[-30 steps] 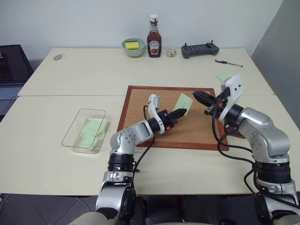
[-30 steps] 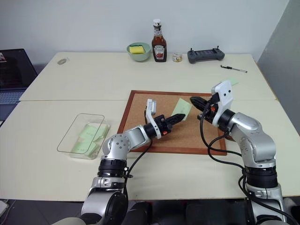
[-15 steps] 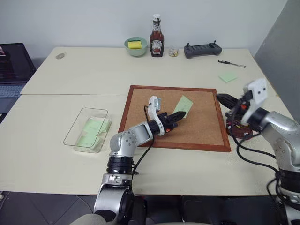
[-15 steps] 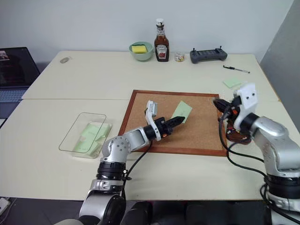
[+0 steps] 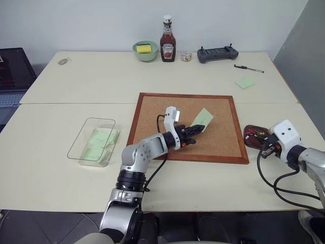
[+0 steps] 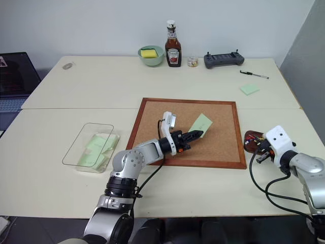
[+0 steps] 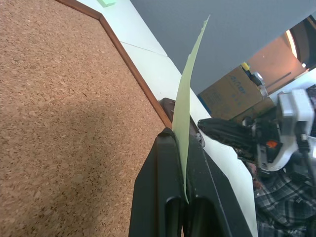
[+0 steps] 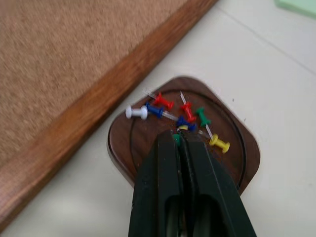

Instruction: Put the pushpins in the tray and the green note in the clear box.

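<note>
The pale green note (image 5: 202, 118) stands up over the corkboard with my left gripper (image 5: 194, 130) shut on its lower edge. The left wrist view shows the note (image 7: 190, 98) edge-on, pinched between the black fingers. The dark brown tray (image 5: 252, 133) lies just right of the corkboard and holds several pushpins (image 8: 187, 110) in red, blue, white, green and yellow. My right gripper (image 8: 178, 140) hovers low over the tray (image 8: 143, 143), shut, with a small green pushpin head between its tips. The clear box (image 5: 96, 120) sits at the left with green slips inside.
The wood-framed corkboard (image 5: 167, 109) fills the table's middle. Along the far edge stand a green bowl (image 5: 144, 51), a ketchup bottle (image 5: 167, 47), a small jar (image 5: 186, 56) and a grey controller (image 5: 217, 53). A pen (image 5: 248, 68) and a green sticky pad (image 5: 246, 83) lie far right; a laptop (image 5: 12, 71) far left.
My right gripper swung from above the corkboard's right side out to the right and down over the tray. My left gripper kept the note in nearly the same place.
</note>
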Available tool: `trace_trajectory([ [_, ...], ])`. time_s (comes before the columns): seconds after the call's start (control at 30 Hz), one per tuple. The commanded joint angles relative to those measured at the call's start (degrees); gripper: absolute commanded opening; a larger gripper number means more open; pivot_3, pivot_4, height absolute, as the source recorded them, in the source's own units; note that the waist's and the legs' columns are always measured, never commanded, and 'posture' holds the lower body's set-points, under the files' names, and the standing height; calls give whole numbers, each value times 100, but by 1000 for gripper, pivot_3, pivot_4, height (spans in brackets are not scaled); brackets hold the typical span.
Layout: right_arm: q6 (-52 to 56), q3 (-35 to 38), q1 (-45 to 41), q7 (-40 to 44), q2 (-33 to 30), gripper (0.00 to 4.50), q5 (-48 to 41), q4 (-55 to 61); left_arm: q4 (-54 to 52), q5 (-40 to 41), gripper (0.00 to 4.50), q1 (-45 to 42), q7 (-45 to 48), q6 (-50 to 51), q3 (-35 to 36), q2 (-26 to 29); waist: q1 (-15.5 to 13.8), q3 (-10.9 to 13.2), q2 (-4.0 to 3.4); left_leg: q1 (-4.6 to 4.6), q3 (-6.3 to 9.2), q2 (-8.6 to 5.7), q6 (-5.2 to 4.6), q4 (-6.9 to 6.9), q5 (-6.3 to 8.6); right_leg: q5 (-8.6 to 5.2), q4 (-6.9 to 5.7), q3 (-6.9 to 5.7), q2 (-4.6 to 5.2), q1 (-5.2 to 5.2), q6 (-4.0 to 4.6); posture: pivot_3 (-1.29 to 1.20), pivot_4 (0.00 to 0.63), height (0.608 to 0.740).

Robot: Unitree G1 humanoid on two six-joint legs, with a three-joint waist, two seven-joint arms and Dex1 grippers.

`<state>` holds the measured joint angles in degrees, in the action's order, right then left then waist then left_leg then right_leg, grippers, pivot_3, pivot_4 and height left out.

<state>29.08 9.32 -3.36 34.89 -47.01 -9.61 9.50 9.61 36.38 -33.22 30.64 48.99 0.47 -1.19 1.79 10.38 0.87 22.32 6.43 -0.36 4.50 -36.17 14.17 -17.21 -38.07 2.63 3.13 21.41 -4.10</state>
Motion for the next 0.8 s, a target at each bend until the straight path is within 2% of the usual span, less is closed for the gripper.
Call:
trace_trajectory([
  [0.03, -205, 36, -37, -22, -83, 457, 197, -130, -95, -16, 0, -12, 44, -101, -12, 1, -2, 0, 0, 0, 0, 0, 1, 0, -1, 0, 0, 0, 0, 0, 0, 0, 150, 740],
  [0.07, -222, 34, -58, -24, -70, 534, 214, -160, -97, -20, 0, -8, 38, -106, -13, -1, -3, 0, 0, 0, 0, 0, 1, 0, -1, 0, 1, 0, 0, -1, 0, 0, 150, 740],
  [0.23, -177, 62, -169, -18, -10, 1476, 230, -155, -86, -27, 0, -16, 13, -124, -3, -15, 1, 0, 0, 0, 0, 0, 2, 0, -1, 0, 0, 0, 1, -1, 0, 0, 150, 740],
  [0.47, 29, 292, -318, 54, 37, 3088, -32, -36, -69, -29, 0, -60, 2, -123, 36, 0, -5, 0, 0, 0, 1, 0, 3, -1, -2, 0, 0, -1, 1, -1, 0, 0, 150, 740],
  [0.67, 321, 626, -548, 467, -201, 4341, -550, 469, -357, -169, 0, -174, -157, -205, 59, 161, 1, -1, -1, 0, 0, 0, 1, -1, -1, 0, -1, 0, 0, 0, 0, 0, 150, 740],
  [0.8, 249, 571, -762, 926, -234, 4455, -1030, 919, -913, -421, 0, -239, -642, -268, 181, 422, 4, 0, 1, 0, 2, 1, -1, -1, 0, 0, -1, -2, 0, 0, 0, 0, 150, 740],
])
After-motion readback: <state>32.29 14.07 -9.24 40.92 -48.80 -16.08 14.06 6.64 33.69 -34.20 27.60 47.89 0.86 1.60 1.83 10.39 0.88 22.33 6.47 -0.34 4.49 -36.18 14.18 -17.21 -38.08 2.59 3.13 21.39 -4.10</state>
